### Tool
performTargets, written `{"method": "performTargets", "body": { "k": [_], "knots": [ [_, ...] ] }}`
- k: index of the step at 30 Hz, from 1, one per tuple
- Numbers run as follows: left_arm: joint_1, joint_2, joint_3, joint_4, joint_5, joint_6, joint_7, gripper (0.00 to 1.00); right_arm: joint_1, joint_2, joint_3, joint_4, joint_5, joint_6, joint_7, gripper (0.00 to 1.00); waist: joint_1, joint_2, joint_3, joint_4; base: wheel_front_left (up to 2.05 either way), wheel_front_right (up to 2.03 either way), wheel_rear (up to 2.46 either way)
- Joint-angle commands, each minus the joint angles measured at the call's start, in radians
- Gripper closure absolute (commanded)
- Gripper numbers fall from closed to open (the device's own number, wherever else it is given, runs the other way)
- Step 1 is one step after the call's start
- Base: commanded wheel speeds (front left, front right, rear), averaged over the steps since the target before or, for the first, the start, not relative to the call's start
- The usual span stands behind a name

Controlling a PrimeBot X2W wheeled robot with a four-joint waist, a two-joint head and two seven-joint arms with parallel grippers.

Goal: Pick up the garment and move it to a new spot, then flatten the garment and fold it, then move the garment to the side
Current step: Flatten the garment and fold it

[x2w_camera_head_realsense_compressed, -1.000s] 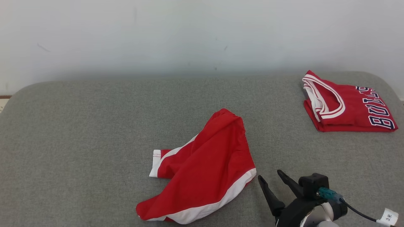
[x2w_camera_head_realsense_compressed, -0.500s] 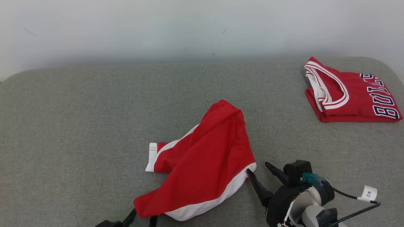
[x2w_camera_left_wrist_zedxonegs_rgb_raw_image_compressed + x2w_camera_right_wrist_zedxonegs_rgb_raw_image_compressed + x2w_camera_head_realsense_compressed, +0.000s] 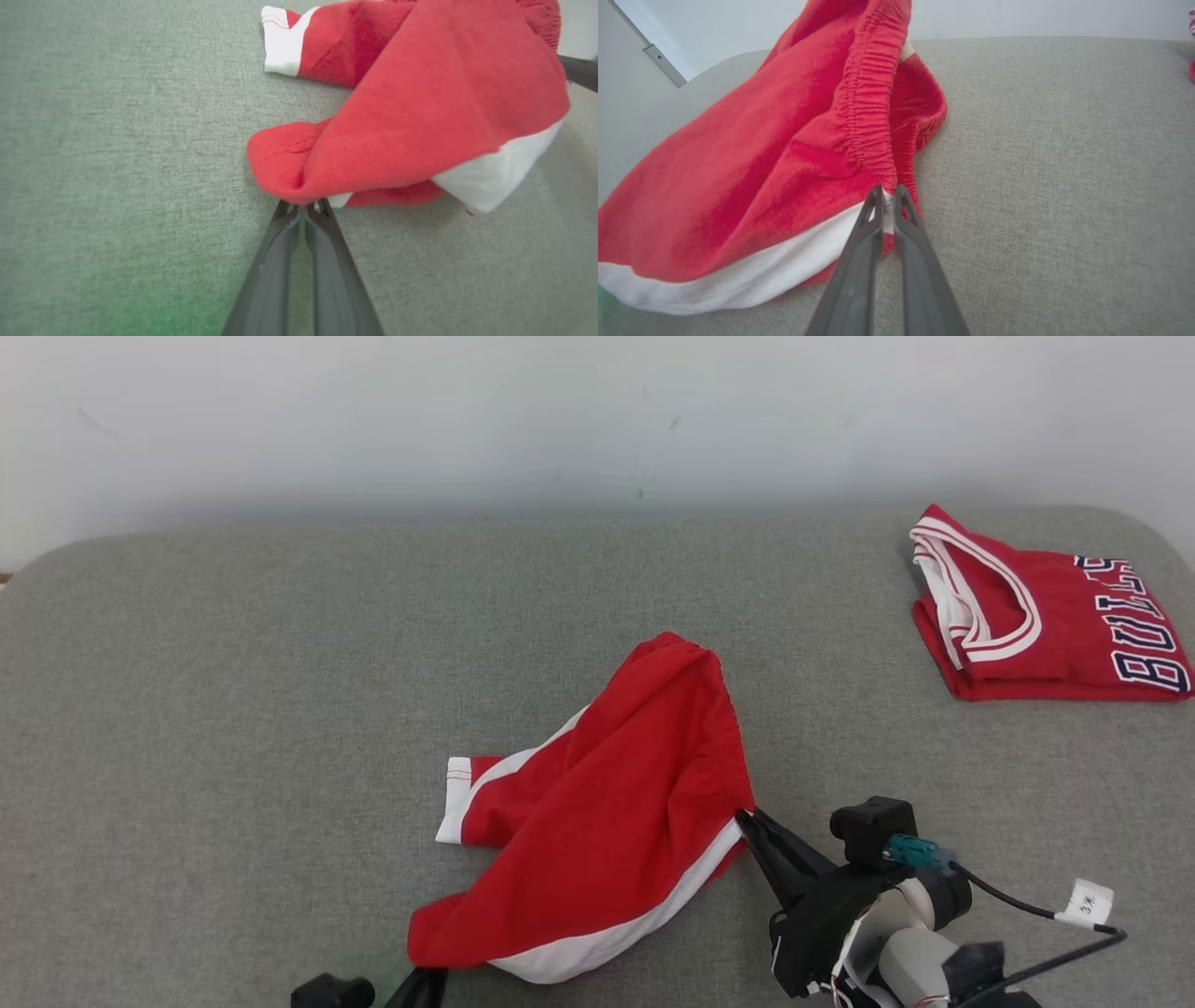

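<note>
The crumpled red shorts with white side stripes and hem bands [image 3: 607, 831] lay near the front middle of the grey woven upholstered surface [image 3: 233, 709], well apart from the folded red basketball jersey with dark lettering [image 3: 1046, 630] at the far right. The left gripper [image 3: 303, 207] had its two dark fingers pressed nearly together, pinching a rounded red fold at the near lower corner of the shorts. The right gripper [image 3: 887, 193] was likewise closed down to a sliver, nipping the cloth where the gathered elastic waistband met the white stripe at the shorts' right edge. Most of the cloth rested on the surface, bunched and twisted, with one leg hem poking out to the left. By that reading, only the grasp of the opening step was made. The lift, the carry to a new spot, the flattening, the folding and the final shift aside all remained to do.
</note>
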Motion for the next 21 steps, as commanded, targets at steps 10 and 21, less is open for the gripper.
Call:
{"method": "performTargets", "body": {
  "k": [10,21],
  "knots": [
    [0.132,0.051,0.028,-0.186,0.033,0.026,-0.002,1.00,0.054,-0.057,-0.005,-0.162,0.121,0.000,-0.030,1.00,0.0000,-0.0001,-0.072,-0.005,0.00,0.00,0.00],
    [0.032,0.204,0.033,-0.488,0.071,0.015,0.185,1.00,-0.017,-0.114,-0.060,-0.411,0.281,0.000,0.089,1.00,0.0000,-0.0001,-0.081,0.003,0.00,0.00,0.00]
  ]
}}
